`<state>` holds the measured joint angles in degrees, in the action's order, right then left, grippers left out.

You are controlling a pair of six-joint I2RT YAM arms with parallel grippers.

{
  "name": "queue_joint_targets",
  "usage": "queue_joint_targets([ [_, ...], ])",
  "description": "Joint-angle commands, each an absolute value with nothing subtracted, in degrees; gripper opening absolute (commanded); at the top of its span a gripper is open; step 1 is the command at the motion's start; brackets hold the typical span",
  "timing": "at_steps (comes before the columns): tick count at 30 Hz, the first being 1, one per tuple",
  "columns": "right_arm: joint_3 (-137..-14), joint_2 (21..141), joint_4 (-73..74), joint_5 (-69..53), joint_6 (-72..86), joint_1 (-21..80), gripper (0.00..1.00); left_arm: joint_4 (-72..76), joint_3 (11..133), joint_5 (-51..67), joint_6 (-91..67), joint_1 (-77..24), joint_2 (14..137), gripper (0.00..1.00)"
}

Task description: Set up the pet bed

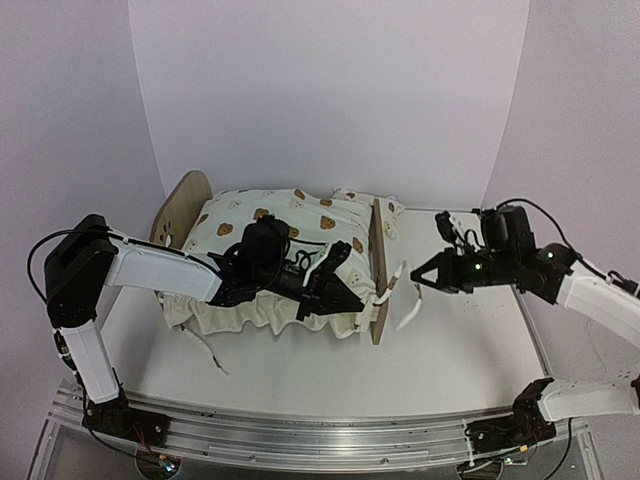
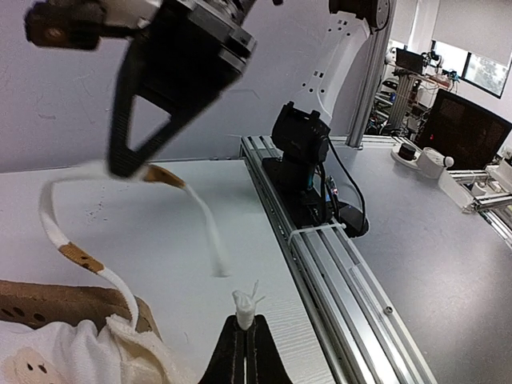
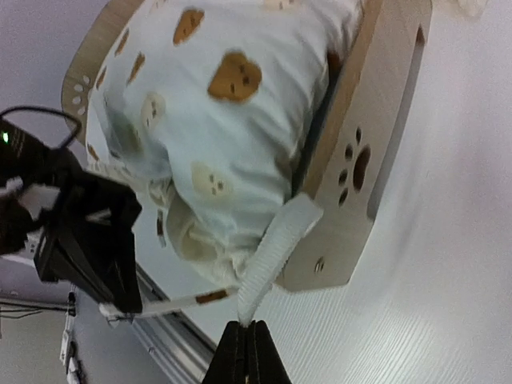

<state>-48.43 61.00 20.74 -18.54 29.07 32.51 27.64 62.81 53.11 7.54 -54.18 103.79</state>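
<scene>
**Operator:** Pet bed (image 1: 379, 300) location and heading?
**Technician:** Centre-left of frame. The long axis runs left to right, with headboard (image 1: 188, 205) left and footboard (image 1: 378, 240) right.
**Operator:** Pincers?
**Technician:** Left gripper (image 2: 244, 330) clenched on tie strap (image 2: 243, 302). Right gripper (image 3: 246, 328) clenched on second strap (image 3: 276, 244).

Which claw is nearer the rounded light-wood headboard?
Left. The left gripper is at the cream bear-print bedding's edge; right gripper is past the paw-print footboard, farther from the headboard.
</scene>
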Motion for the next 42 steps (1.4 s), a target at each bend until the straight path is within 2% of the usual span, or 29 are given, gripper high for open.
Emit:
queue_joint_targets([
  [1, -33.92, 56.98, 13.90, -24.64, 42.50, 40.62, 0.00, 29.65, 64.97, 51.96, 6.71, -54.49, 104.67, 0.00],
  [7, -26.37, 60.98, 4.38, -24.21, 50.11, 51.18, 0.00, 29.09, 64.60, 51.20, 6.97, -54.50, 104.75, 0.00],
  [10, -23.77, 68.45, -16.04, -24.19, 55.19, 53.99, 0.00, 29.33, 64.69, 50.69, 6.68, -54.49, 105.02, 0.00],
  [14, -27.32, 78.32, -22.07, -20.90, 54.43, 57.77, 0.01, 29.19, 64.27, 49.93, 6.62, -54.58, 104.85, 0.00],
  [16, -27.91, 81.57, -23.32, -19.10, 55.03, 58.80, 0.08, 29.18, 63.67, 49.90, 6.77, -54.58, 104.70, 0.00],
  [18, -28.38, 83.14, -23.37, -18.95, 55.89, 58.97, 0.22, 29.04, 63.16, 49.76, 6.94, -54.59, 104.68, 0.00],
  [20, -28.63, 81.59, -21.10, -18.22, 55.45, 59.04, 0.31, 28.81, 62.63, 49.51, 7.16, -54.58, 104.72, 0.00],
  [26, -37.78, 69.38, 12.46, -6.58, 40.19, 59.03, 0.53, 29.83, 60.86, 48.84, 8.08, -54.75, 104.79, 0.00],
  [28, -38.05, 63.66, 15.27, -2.10, 36.23, 59.04, 0.63, 30.21, 60.67, 48.85, 7.83, -54.84, 104.77, 0.00],
  [30, -36.71, 59.66, 14.45, 1.84, 33.00, 59.06, 0.67, 30.48, 60.68, 48.82, 7.70, -54.85, 104.77, 0.00],
  [36, -38.33, 59.24, 2.31, 5.08, 21.35, 59.04, 0.66, 30.00, 60.89, 48.83, 9.04, -55.19, 105.04, 0.00],
  [42, -40.97, 63.11, -3.73, 6.05, 17.91, 59.00, 0.40, 29.80, 61.00, 48.96, 9.53, -55.35, 105.25, 0.00],
])
